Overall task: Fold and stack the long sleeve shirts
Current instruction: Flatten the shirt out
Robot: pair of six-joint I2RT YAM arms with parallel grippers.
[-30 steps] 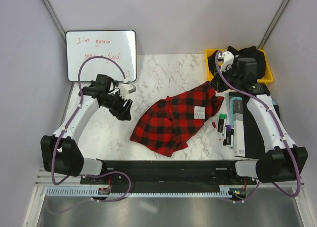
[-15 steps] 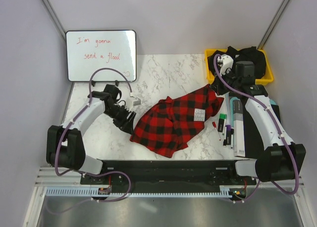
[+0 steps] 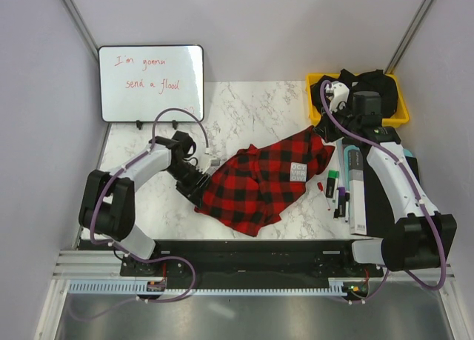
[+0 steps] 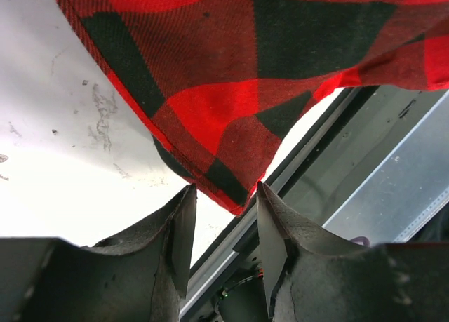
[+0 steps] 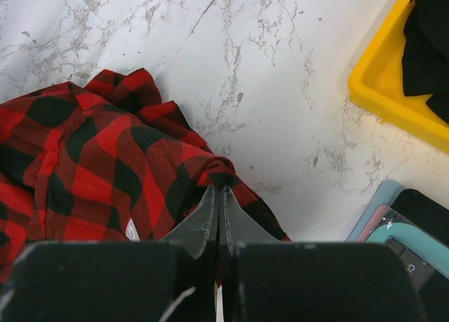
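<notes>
A red-and-black check flannel shirt (image 3: 263, 178) lies crumpled in the middle of the marble table. My left gripper (image 3: 198, 183) is open at the shirt's near-left corner; in the left wrist view the corner's tip (image 4: 238, 196) hangs just between my fingertips, with gaps on both sides. My right gripper (image 3: 323, 135) is shut on a fold at the shirt's far-right end; in the right wrist view the fingers pinch a bunch of the cloth (image 5: 219, 176) well above the table. A white label (image 3: 297, 170) shows on the shirt.
A whiteboard (image 3: 151, 82) with red writing stands at the back left. A yellow bin (image 3: 400, 112) holding black cloth sits at the back right. Markers (image 3: 335, 192), a long box (image 3: 354, 184) and a black pad lie along the right edge. A black rail (image 3: 252, 250) runs along the near edge.
My left arm has swung right and nearer, from open table to the shirt's near-left corner. The right gripper has kept its hold on the far-right fold; the shirt has barely shifted.
</notes>
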